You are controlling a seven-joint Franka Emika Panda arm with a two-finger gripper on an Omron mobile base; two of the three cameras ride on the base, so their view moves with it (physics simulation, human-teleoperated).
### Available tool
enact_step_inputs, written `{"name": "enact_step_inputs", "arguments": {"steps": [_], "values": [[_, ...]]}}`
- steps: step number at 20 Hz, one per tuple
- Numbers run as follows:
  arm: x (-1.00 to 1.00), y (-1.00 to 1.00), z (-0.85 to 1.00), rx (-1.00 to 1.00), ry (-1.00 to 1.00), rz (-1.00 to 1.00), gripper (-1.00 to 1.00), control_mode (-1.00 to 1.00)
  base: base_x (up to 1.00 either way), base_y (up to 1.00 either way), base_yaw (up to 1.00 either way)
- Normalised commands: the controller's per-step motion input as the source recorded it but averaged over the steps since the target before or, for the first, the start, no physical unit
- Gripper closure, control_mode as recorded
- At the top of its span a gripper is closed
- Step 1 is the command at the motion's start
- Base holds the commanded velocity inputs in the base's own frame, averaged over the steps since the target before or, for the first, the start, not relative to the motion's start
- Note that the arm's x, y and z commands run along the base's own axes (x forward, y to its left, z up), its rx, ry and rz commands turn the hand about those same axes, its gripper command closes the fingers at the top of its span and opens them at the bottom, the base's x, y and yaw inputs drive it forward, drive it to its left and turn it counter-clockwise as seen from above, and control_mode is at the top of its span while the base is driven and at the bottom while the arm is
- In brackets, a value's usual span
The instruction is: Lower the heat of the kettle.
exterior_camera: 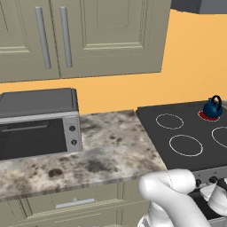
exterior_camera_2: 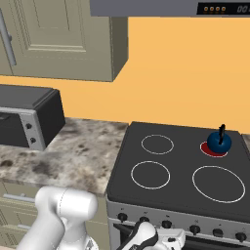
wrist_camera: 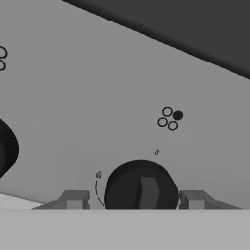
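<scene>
Hand (wrist_camera: pixel 135 200) low at the stove's front panel (wrist_camera: pixel 97 97); fingertips (wrist_camera: pixel 74 200) flank a black knob (wrist_camera: pixel 140 188), small gaps either side, not visibly gripping; kettle (exterior_camera: pixel 213 107) far above on the red burner (exterior_camera: pixel 208 116)

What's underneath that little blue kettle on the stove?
The kettle sits on the stove's back right burner, which glows red around its base. The burner's middle is covered by the kettle.
</scene>
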Motion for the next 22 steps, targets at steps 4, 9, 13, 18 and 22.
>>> {"name": "enact_step_inputs", "arguments": {"steps": [4, 9, 13, 18, 22], "values": [[0.0, 0.0, 0.01, 0.0, 0.0, 0.0, 1.0, -1.0, 0.0, 0.0, 0.0], [0.0, -0.04, 0.0, 0.02, 0.0, 0.0, 1.0, -1.0, 0.0, 0.0, 0.0], [0.0, -0.05, 0.0, 0.11, 0.0, 0.0, 1.0, -1.0, 0.0, 0.0, 0.0], [0.0, 0.0, 0.0, 0.24, 0.0, -0.03, 1.0, -1.0, 0.0, 0.0, 0.0], [0.0, 0.0, 0.0, 0.2, 0.0, 0.0, 1.0, -1.0, 0.0, 0.0, 0.0]]}}
